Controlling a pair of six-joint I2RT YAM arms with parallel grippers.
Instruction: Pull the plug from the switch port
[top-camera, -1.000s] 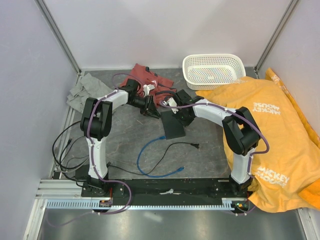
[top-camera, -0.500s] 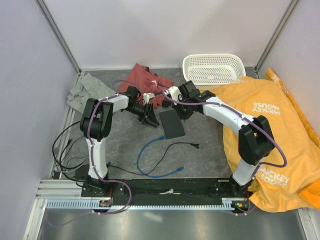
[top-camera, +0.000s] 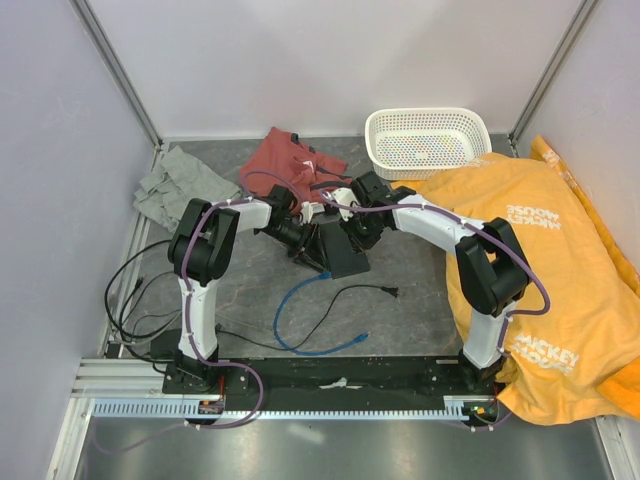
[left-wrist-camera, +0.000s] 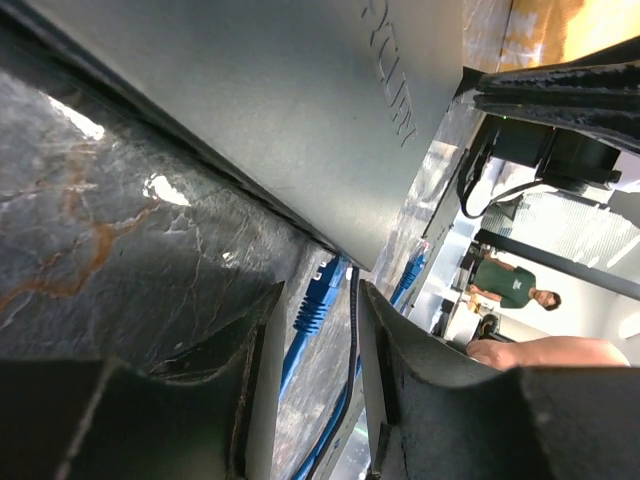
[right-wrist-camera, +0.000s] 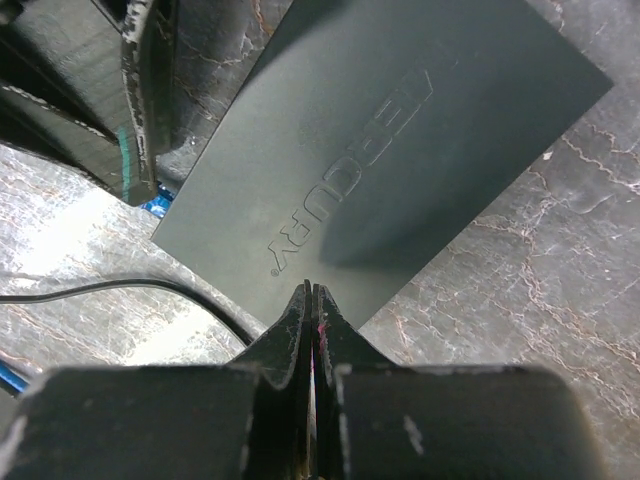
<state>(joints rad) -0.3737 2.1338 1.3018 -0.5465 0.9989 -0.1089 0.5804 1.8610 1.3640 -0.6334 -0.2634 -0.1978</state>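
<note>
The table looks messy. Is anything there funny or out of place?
Yes. An orange shirt sprawls over the table's right side, a red cloth and a grey cloth lie crumpled at the back, and the black switch sits crooked.

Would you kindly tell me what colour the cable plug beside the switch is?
The plug is blue, seen best in the left wrist view.

Tight middle, cluttered edges
The left gripper (top-camera: 312, 252) and right gripper (top-camera: 353, 233) flank the switch (top-camera: 345, 255) mid-table; the blue cable (top-camera: 285, 325) loops toward the near edge. Orange cloth (top-camera: 550, 270) covers the right edge, basket (top-camera: 428, 160) the far right corner, red cloth (top-camera: 290, 158) the far edge. The table (top-camera: 250, 285) has black cords left of centre.
</note>
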